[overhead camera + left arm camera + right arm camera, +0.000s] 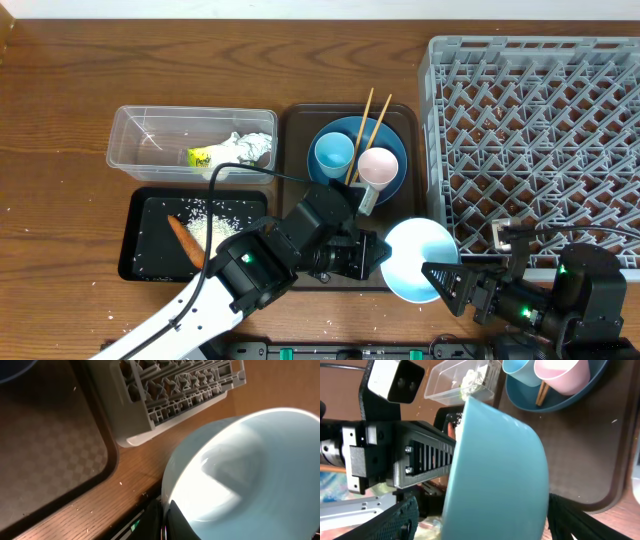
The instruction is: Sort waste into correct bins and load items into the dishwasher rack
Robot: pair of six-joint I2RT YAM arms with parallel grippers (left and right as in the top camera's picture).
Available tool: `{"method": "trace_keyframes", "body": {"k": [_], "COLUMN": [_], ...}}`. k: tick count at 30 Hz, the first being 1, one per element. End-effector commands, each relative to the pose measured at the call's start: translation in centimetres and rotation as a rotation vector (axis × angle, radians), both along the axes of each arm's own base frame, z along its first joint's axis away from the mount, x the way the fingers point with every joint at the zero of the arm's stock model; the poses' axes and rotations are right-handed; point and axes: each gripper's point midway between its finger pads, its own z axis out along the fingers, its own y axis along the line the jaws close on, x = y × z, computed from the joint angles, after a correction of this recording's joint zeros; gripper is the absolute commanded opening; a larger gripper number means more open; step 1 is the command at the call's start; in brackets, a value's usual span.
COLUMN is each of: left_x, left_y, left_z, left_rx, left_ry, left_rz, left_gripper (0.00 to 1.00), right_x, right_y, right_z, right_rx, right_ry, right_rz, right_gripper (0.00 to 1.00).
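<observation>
The left hand point(386, 256) is pressed together on the rim of the light blue bowl point(420, 258). It holds the bowl tipped on edge above the desk point(60, 80), off the near right corner of the brown serving tray point(295, 170). To me it looks offered for a pass. The right hand point(446, 284) has its fingers point(395, 520) spread to either side of the bowl's far wall, and I can't see them clamped on it. A handover would make sense, since the dishwasher rack point(530, 120) stands on the right arm's side.

It is tight here: the rack's near left corner is just beside the bowl, the tray's lip is close under it, and both arms crowd in. The open room lies upward and right, over the rack's pegs.

Further back on the tray, the dark blue plate point(395, 140) carries the light blue cup point(333, 155), the pale pink cup point(378, 165) and the chopsticks point(370, 120). The clear tub point(130, 150) and the black tray point(140, 250) lie to the left.
</observation>
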Motion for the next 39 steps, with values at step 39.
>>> {"method": "trace_keyframes", "body": {"k": [39], "left_x": [-0.3], "left_y": [0.0], "left_z": [0.5], "left_rx": [-0.016], "left_ry": [-0.012], "left_rz": [-0.013], "left_gripper": [0.06], "right_x": [-0.2], "right_y": [-0.1], "right_z": [-0.3], "right_rx": [0.003], "right_ry": [0.034], "right_rz": [-0.012], "right_gripper": [0.64]}}
